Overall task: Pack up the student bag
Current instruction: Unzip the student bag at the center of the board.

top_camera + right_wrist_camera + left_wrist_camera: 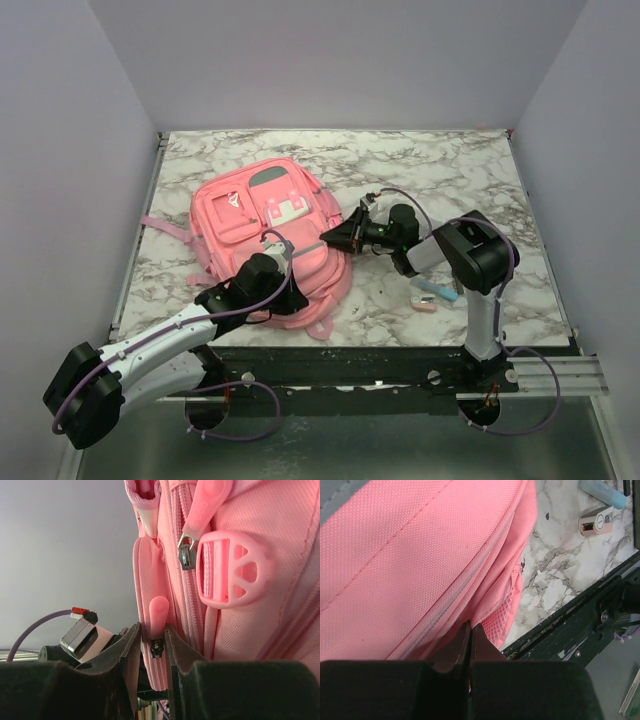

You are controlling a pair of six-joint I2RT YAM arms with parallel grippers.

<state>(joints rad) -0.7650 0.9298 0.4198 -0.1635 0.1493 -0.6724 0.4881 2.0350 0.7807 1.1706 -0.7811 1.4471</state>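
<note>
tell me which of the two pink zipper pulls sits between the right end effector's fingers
The lower zipper pull, upright at the edge of the student bag, inside the right end effector. The upper zipper pull lies beside the round buckle.

A white tabletop (450, 170) veined in grey like marble fills the middle of the space. It is boxed in by a plain pale lavender back wall (340, 60), left wall (60, 200) and right wall (590, 150). A black frame (380, 365) edges its near side, with a dull grey surface (400, 450) below. The light is soft and even.
</note>
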